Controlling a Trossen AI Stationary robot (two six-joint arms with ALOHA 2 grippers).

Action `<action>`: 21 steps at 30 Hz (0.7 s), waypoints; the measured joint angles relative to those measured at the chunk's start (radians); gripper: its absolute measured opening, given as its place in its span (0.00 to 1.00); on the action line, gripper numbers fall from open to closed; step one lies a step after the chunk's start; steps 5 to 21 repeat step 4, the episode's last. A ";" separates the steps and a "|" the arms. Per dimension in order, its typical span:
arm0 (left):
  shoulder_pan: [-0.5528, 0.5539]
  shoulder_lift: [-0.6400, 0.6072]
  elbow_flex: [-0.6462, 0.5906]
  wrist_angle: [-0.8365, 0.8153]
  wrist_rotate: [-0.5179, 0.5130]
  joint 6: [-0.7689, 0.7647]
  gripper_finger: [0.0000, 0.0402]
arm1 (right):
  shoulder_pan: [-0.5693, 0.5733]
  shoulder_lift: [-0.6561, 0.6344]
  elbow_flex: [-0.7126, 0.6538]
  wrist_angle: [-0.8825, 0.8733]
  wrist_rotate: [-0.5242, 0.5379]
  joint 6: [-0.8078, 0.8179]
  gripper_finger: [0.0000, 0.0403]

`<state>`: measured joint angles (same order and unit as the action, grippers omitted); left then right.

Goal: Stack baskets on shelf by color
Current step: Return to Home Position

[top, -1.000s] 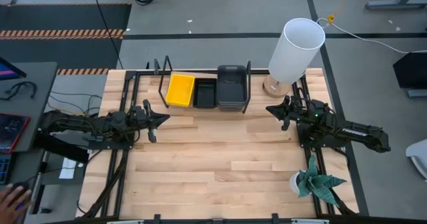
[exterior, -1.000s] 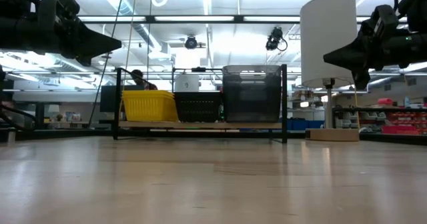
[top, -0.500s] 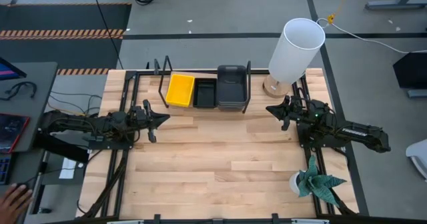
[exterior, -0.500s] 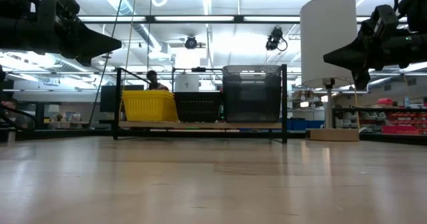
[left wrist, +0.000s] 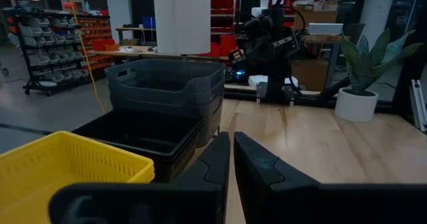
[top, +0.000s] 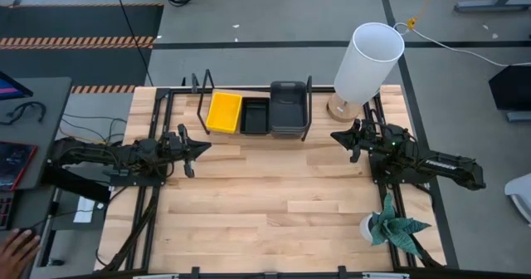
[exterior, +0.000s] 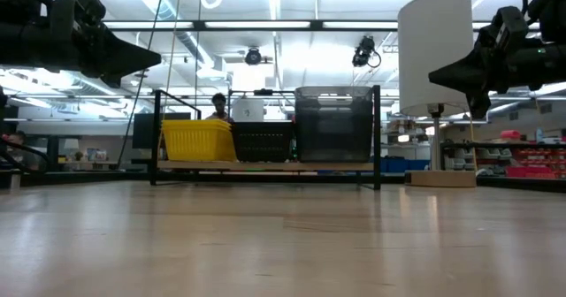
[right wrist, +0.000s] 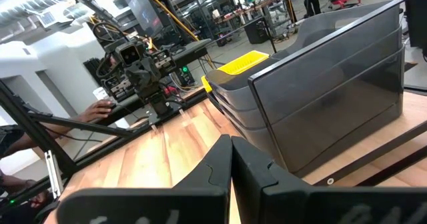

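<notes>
Yellow baskets [top: 224, 112], black baskets [top: 255, 116] and grey baskets [top: 288, 107] line the shelf [exterior: 265, 166] at the table's [top: 265, 196] far edge, white lamp [top: 367, 61] beside; left gripper [top: 203, 146] and right gripper [top: 336, 135] hover well apart, jaws closed, empty.

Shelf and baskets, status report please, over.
Left end effector shut, empty. Right end effector shut, empty. Yellow baskets, black baskets, grey baskets side by side on shelf. Nothing in the way.

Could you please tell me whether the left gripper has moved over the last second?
No. In the high view the left gripper lies exactly where it was, just off the left end of the shelf, with its jaws shut.
</notes>
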<state>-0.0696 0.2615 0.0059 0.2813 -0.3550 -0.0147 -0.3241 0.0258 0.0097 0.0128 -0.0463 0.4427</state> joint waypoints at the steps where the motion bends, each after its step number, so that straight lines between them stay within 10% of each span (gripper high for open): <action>1: 0.000 0.000 0.000 0.000 0.000 0.000 0.08 | 0.000 0.000 0.000 0.000 0.000 0.000 0.03; 21: 0.000 0.000 0.000 0.000 0.000 0.000 0.08 | 0.000 0.000 0.000 0.000 0.000 0.000 0.03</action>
